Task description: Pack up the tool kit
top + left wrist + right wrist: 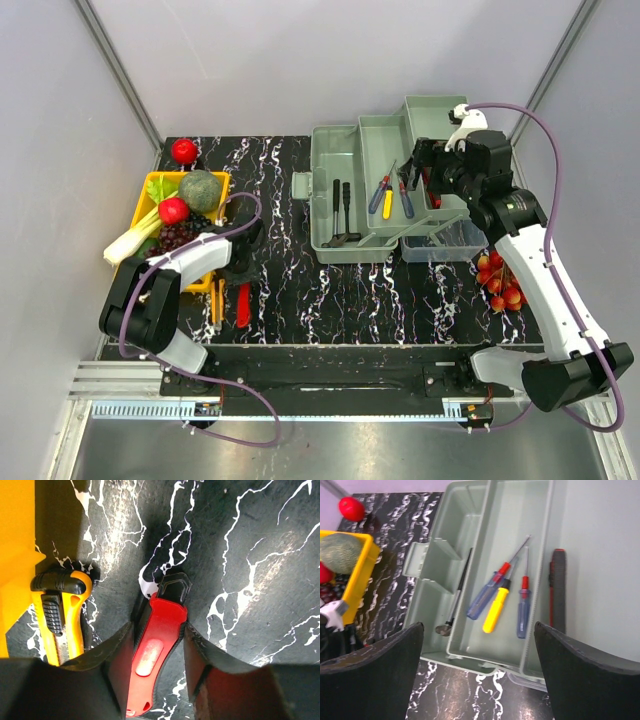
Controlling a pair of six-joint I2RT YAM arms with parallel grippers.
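The grey-green tool box [322,200] stands open at the table's middle, with several screwdrivers [496,602] in its tray and black tools [342,205] in its base. A red utility knife [157,645] lies on the black marble table. My left gripper [159,627] straddles it, both fingers against its sides; in the top view that gripper [240,268] is at the left front. A yellow utility knife [57,620] lies just left of it. My right gripper [480,675] is wide open and empty, above the box's tray [425,165]. A red-and-grey knife [559,590] lies in the far compartment.
A yellow basket [150,182] of vegetables stands at the left, close to my left arm. A red tomato [184,150] sits behind it. A clear plastic tub [445,242] sits right of the box, and a bunch of small red fruits [500,282] lies under my right arm.
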